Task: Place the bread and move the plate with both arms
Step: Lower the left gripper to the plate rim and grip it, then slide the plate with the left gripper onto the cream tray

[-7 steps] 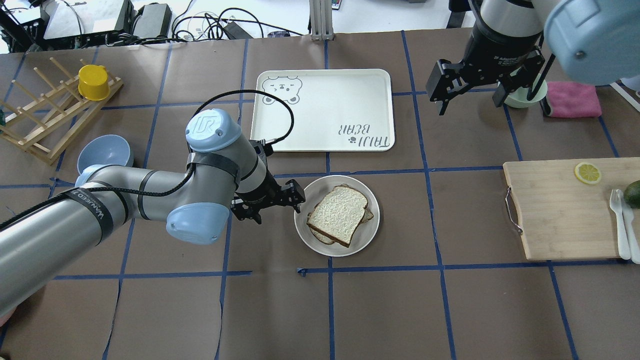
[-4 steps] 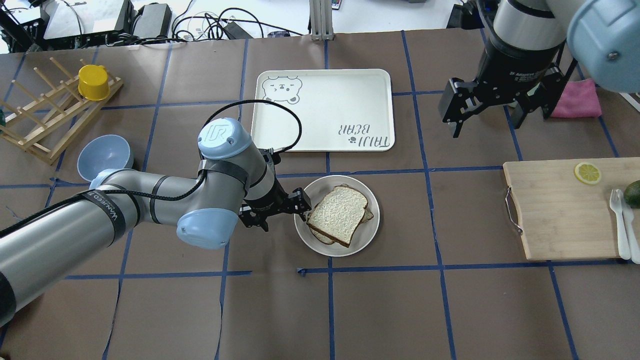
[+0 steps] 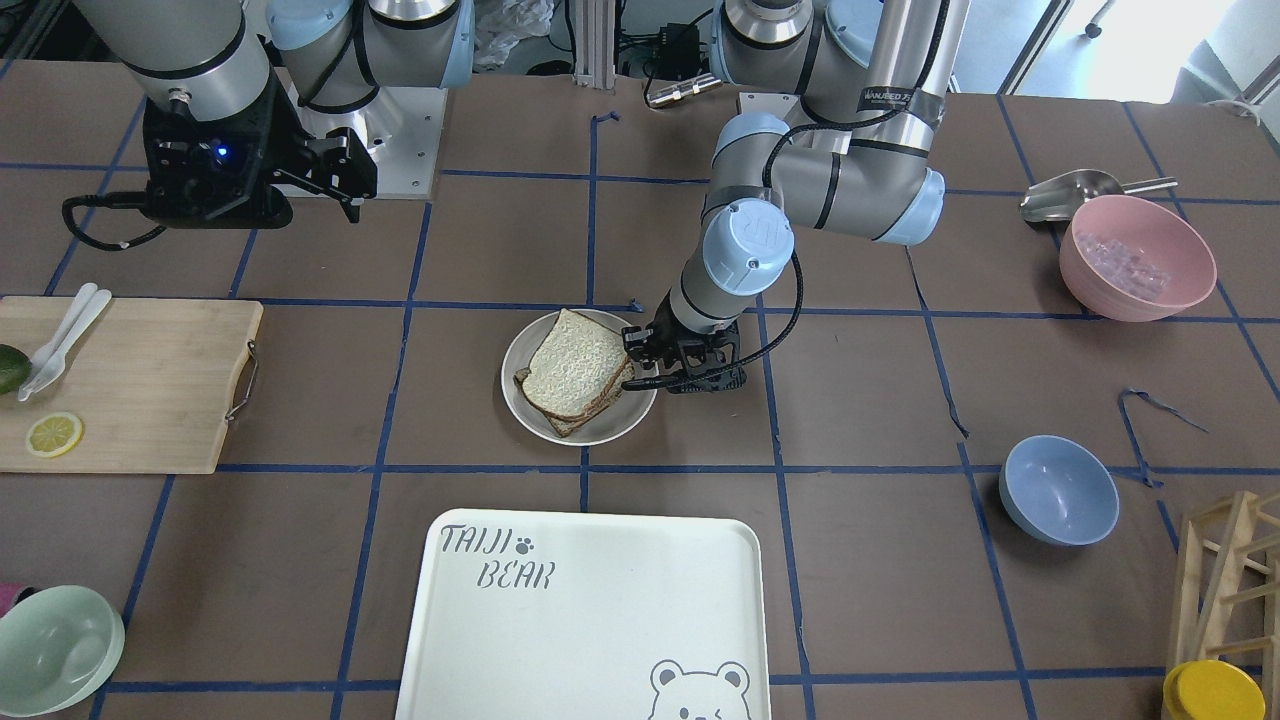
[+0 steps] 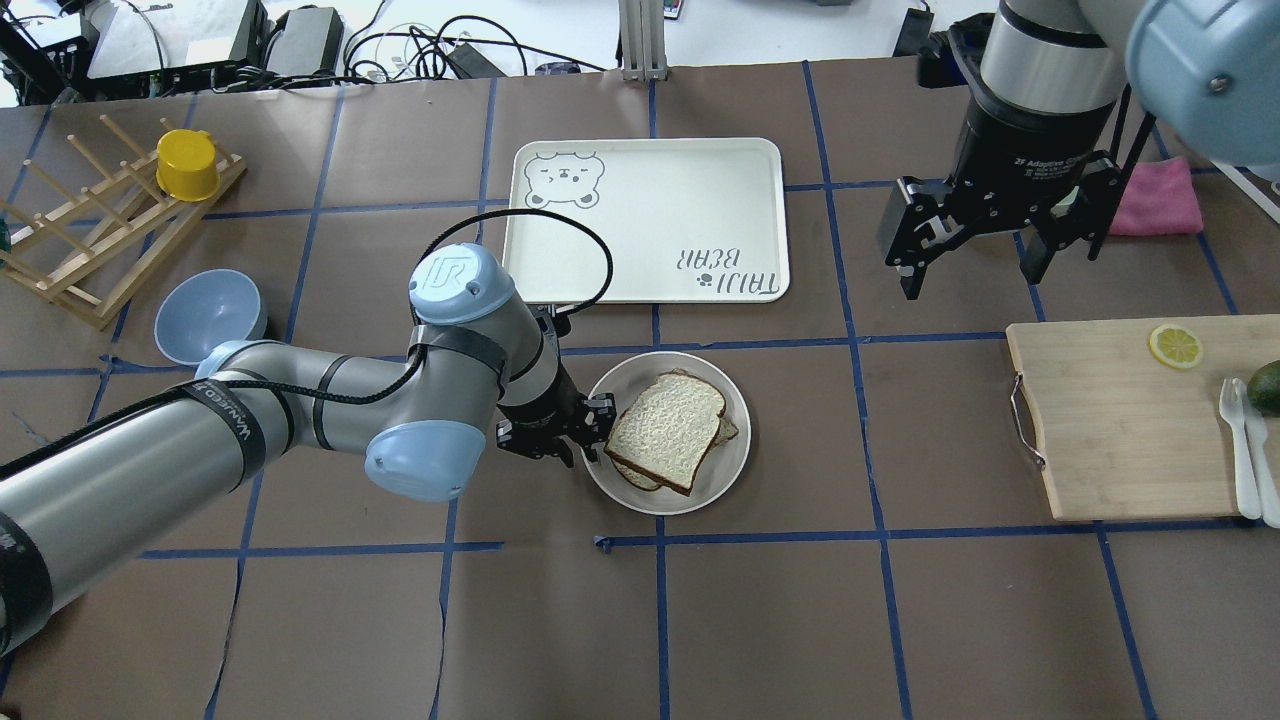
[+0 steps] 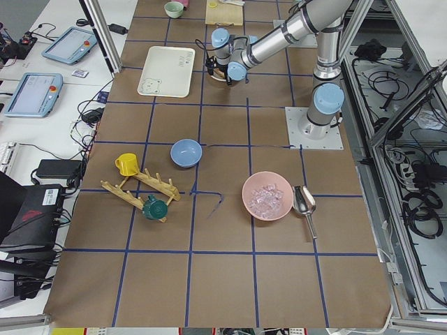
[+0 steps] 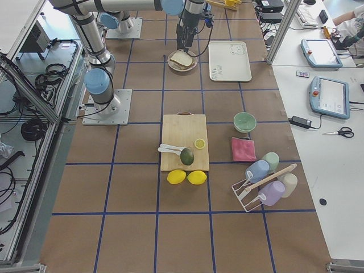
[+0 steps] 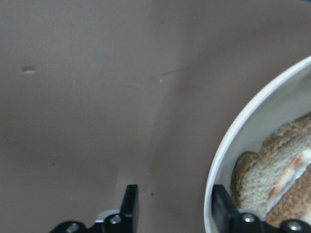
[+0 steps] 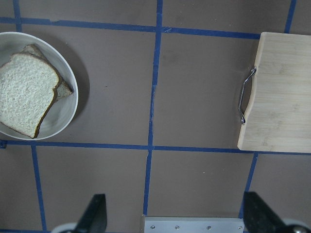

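The round off-white plate (image 4: 735,455) sits mid-table with the plain bread (image 4: 665,430) lying on top of other slices. My left gripper (image 4: 590,435) is closing at the plate's left rim. In the left wrist view the gripper (image 7: 175,208) has the rim (image 7: 243,126) between its jaws, close to the right finger (image 7: 221,208), and the bread (image 7: 286,165) shows inside. My right gripper (image 4: 970,265) is open and empty, high above the table right of the tray. It looks down on the plate (image 8: 68,97) and bread (image 8: 24,92).
The TAIJI BEAR tray (image 4: 650,220) lies just beyond the plate. A wooden cutting board (image 4: 1120,420) with a lemon slice and cutlery is at the right. A blue bowl (image 4: 210,315), a wooden rack (image 4: 90,230) and a yellow cup (image 4: 187,165) stand at the left.
My left gripper has moved right up to the plate's left rim, and the plate has shifted slightly. My right gripper has moved right and back toward the robot, still open.
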Robot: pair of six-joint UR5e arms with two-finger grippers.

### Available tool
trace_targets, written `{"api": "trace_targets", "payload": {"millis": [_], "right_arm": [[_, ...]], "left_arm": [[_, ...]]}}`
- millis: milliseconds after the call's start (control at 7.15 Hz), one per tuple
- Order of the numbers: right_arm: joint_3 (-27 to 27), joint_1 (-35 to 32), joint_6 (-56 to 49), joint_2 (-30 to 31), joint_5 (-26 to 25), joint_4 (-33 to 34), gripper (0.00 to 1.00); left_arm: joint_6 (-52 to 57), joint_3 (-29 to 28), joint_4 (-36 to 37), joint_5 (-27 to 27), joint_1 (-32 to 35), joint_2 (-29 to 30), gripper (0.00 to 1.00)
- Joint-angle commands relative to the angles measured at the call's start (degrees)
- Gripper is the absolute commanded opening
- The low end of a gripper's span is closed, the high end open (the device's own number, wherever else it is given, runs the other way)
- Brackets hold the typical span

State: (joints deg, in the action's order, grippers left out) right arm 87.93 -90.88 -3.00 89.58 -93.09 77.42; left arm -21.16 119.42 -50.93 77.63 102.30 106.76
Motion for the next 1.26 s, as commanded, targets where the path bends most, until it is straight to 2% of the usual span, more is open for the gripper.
{"api": "trace_targets", "payload": {"millis": [0,280,420,559,699,839,1119], "right_arm": [[-1.0,-0.2,-0.3,0.9,0.0,-1.5,1.0],[-1.5,-0.2,-0.2,0.9,0.3,-0.8,1.0],[-1.4,-0.3,0.1,0.3,2.3,0.1,1.0],[-1.4,-0.3,0.7,0.4,2.5,3.6,1.0],[-2.1,-0.3,0.6,1.3,1.9,4.5,1.0],[-1.9,-0.4,0.6,0.5,3.3,4.3,1.0],[-2.1,-0.4,0.6,-0.4,6.0,4.7,1.0]], "left_arm": [[1.0,-0.1,0.0,0.1,0.1,-1.5,0.0],[2.7,-0.2,0.8,0.6,-0.5,-2.5,0.0],[3.4,-0.2,1.4,0.5,-1.0,-3.1,0.0],[3.2,-0.3,1.8,-0.4,-2.5,-3.6,0.0],[3.3,-0.4,1.7,-3.9,-4.5,-3.2,0.0],[3.1,-1.0,1.7,-6.6,-5.7,-3.2,0.0],[1.9,-7.5,-2.0,-9.3,-6.5,-1.1,0.0]]}}
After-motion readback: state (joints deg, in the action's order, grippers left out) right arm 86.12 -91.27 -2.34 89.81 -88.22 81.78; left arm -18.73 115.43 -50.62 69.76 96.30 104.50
